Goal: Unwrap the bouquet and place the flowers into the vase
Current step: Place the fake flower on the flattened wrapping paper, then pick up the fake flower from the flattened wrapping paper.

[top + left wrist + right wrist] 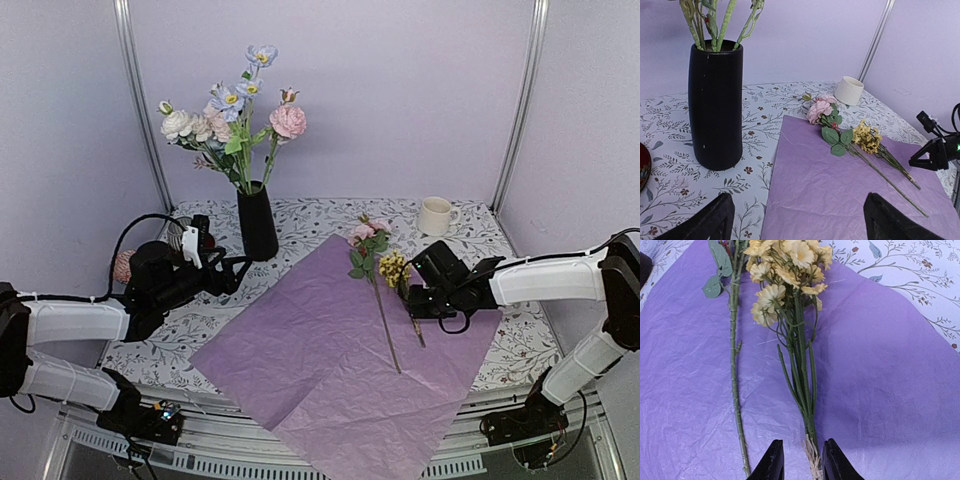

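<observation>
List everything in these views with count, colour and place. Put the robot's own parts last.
vase: one, matte black, back left of the table
flowers in the vase: several, pale blue, white and pink, standing upright
paper sheet: one, pink-lilac, spread flat across the table's middle
pink rose stem: one, pink bloom, lying on the sheet
yellow flower cluster: one, yellow, lying beside the rose stem
mug: one, cream, back right
tablecloth: one, white with leaf print
reddish object: one, far left, mostly hidden
left gripper: black, open, near the vase
right gripper: black, slightly parted above the yellow cluster's stem end
</observation>
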Controlling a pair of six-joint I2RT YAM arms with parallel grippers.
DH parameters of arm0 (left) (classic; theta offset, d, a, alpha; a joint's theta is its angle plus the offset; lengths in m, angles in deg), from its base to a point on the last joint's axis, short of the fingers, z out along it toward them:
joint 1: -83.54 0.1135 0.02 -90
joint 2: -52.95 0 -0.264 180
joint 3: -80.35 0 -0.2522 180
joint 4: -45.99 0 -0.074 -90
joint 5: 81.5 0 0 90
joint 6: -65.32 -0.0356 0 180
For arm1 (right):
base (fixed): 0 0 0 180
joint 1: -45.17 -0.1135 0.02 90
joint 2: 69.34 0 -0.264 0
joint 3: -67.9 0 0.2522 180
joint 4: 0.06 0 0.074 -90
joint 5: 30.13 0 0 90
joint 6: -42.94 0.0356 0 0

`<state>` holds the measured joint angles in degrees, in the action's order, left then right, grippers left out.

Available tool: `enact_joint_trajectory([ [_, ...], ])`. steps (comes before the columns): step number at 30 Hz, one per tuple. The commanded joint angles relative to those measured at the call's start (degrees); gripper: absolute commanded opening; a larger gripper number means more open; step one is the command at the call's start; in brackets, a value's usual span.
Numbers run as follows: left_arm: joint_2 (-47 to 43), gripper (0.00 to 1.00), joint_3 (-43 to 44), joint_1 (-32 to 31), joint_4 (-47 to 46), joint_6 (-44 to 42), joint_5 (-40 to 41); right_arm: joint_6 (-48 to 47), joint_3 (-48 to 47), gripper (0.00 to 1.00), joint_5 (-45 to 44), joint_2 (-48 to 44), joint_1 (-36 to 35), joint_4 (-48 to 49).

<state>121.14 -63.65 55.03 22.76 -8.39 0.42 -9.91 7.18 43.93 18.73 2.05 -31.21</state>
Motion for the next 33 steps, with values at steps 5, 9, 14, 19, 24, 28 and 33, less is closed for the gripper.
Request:
enact_joint_trajectory([
  [5, 0.9, 0.92, 1.4, -0.7, -0.4, -0.7, 0.3, -6.3, -5.0, 0.28, 8.1, 0.2, -0.8, -2.4],
  [9, 1.3, 0.92, 1.5, -0.8, -0.4, -0.8, 0.3, -6.9, -9.7, 0.26, 8.8, 5.2, -1.8, -5.8],
  [14, 1.5, 0.92, 1.6, -0.8, -0.3, -0.9, 0.3, -6.4, -15.6, 0.23, 9.1, 11.5, -2.1, -10.5],
  [19, 1.4, 0.92, 1.7, -0.9, -0.2, -1.0, 0.3, -6.3, -18.4, 0.24, 9.0, 14.5, -2.2, -12.6],
  [24, 1.6, 0.92, 1.8, -0.9, -0.2, -0.9, 0.1, -7.4, -21.5, 0.24, 11.1, 18.0, -2.2, -14.4],
  [28, 1.8, 0.92, 1.8, -1.0, -0.2, -0.9, 0.0, -7.8, -21.8, 0.24, 12.2, 19.7, -2.4, -14.9],
  [33, 1.9, 0.92, 2.0, -1.0, -0.2, -0.9, -0.1, -7.9, -24.7, 0.24, 11.5, 21.5, -2.8, -16.4],
])
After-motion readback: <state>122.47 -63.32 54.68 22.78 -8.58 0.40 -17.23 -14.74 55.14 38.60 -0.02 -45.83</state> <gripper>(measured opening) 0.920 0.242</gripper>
